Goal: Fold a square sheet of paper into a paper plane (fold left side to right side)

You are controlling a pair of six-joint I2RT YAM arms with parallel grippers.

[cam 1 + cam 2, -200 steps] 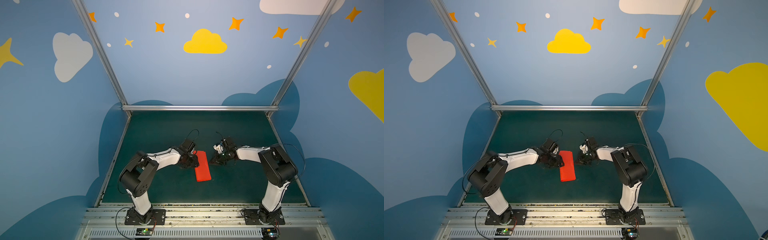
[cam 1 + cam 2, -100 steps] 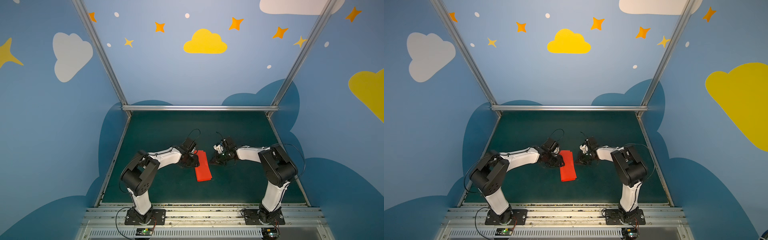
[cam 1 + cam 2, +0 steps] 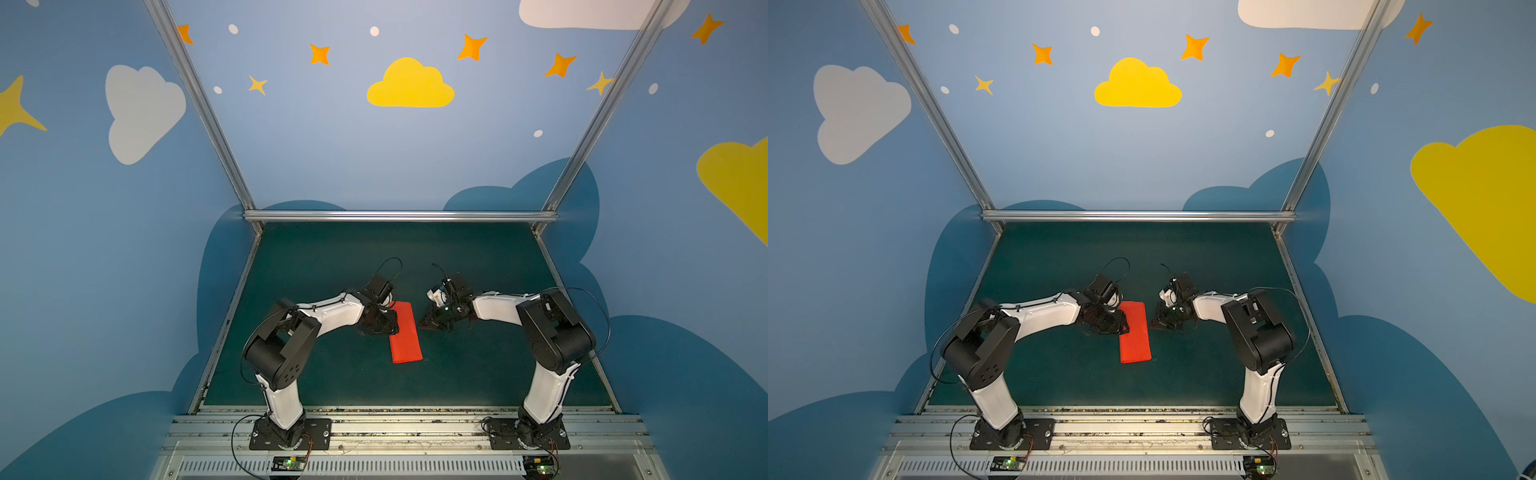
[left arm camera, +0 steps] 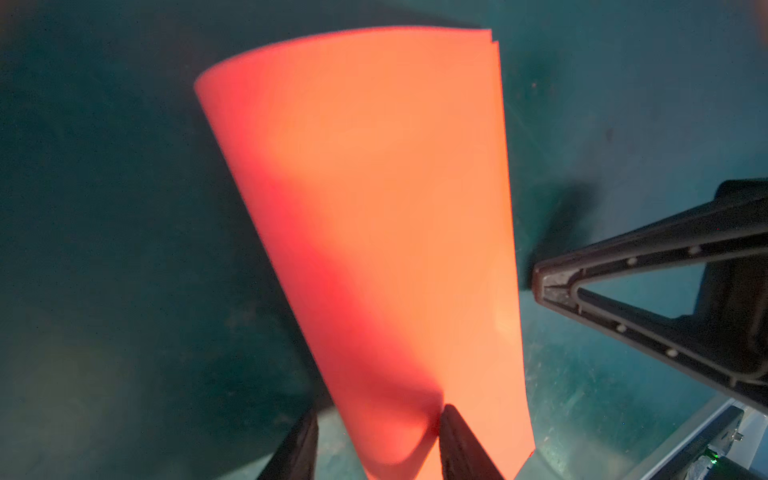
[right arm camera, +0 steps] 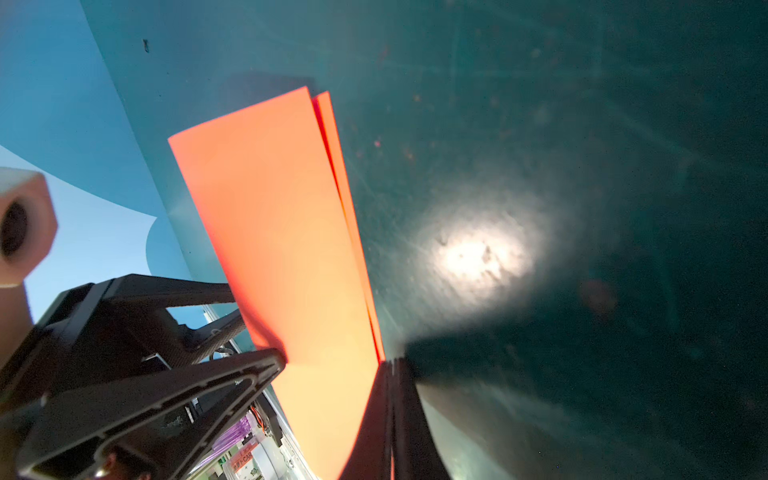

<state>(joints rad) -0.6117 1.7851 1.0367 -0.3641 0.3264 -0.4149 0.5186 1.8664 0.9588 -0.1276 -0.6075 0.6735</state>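
Two arms, the left arm (image 3: 332,311) and the right arm (image 3: 498,303), bend inward over the dark green surface (image 3: 457,257). Blue walls (image 3: 104,249) painted with clouds and stars box it in, and a metal rail (image 3: 399,216) runs across the back.

From the left, the left tool (image 3: 392,326) lies low at the left long edge of the red sheet of paper (image 3: 406,338) and hides part of that edge in both top views. Its jaws stand apart. In the left wrist view the sheet's rounded fold bulges up between the two fingertips (image 4: 461,444), and one tip rests on the paper.

The sheet lies mid-surface, doubled over into a narrow strip, with its two free edges stacked on the right and slightly offset. Just beside that edge sits the right tool (image 3: 422,326), jaws pressed together and holding nothing. Whether its tip touches the paper I cannot tell.
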